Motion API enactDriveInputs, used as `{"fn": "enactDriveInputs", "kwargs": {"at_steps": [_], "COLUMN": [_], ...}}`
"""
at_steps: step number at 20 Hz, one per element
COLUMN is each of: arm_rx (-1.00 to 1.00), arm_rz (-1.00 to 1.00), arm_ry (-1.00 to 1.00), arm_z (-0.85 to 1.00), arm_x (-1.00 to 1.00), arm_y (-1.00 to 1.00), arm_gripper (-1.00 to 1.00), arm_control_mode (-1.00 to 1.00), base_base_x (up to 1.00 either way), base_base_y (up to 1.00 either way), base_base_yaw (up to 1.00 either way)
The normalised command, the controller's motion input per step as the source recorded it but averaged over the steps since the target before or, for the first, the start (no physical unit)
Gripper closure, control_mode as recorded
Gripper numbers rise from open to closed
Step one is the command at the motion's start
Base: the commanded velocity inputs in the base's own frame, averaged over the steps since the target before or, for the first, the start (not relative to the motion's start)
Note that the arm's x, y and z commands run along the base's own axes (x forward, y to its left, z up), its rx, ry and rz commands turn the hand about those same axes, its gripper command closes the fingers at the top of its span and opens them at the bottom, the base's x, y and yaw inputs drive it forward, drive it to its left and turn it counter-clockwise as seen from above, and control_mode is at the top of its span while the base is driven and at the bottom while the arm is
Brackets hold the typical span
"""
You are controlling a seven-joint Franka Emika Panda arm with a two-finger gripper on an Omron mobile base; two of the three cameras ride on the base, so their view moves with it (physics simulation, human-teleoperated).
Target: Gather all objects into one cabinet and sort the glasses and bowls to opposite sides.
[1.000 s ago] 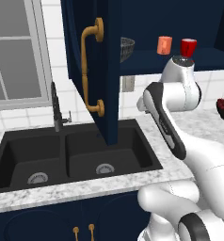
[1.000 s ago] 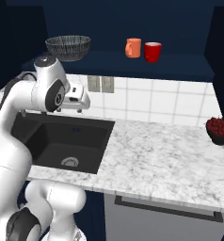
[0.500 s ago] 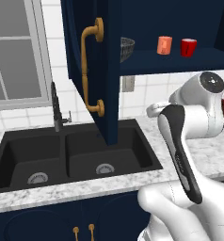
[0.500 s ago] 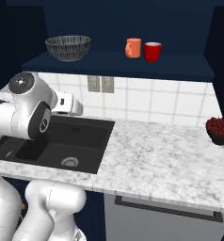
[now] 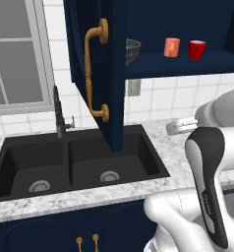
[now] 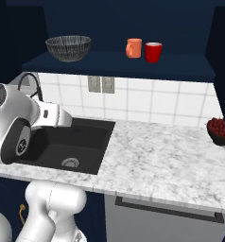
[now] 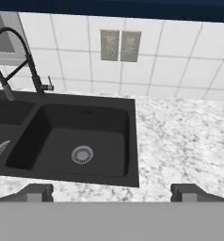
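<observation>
The pincer (image 7: 111, 192), wide open and empty, has been withdrawn from the cabinet shelf (image 6: 119, 64); the red cup (image 6: 152, 52) is left placed.

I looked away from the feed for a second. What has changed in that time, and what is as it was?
The arm has drawn back from the open cabinet and sunk toward the counter; its open, empty gripper now faces the sink. Nothing was taken or let go. On the shelf the wire-mesh bowl, salmon-orange cup and red cup stayed put.

End effector (image 7: 112, 192) wide open, empty
</observation>
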Motion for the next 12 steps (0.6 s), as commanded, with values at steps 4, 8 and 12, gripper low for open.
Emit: {"fn": "enactDriveInputs", "kwargs": {"at_steps": [4, 8, 12], "arm_rx": [0.00, 0.00, 0.00], "arm_rz": [0.00, 0.00, 0.00], "arm_ry": [0.23, 0.14, 0.00], "arm_z": [0.46, 0.09, 0.00], "arm_x": [-0.67, -0.45, 0.00], "arm_y": [0.00, 0.01, 0.03], "arm_gripper": [-1.00, -1.00, -1.00], "arm_control_mode": [-1.00, -1.00, -1.00], "base_base_x": [0.00, 0.00, 0.00], "base_base_y": [0.00, 0.00, 0.00], "base_base_yaw": [0.00, 0.00, 0.00]}}
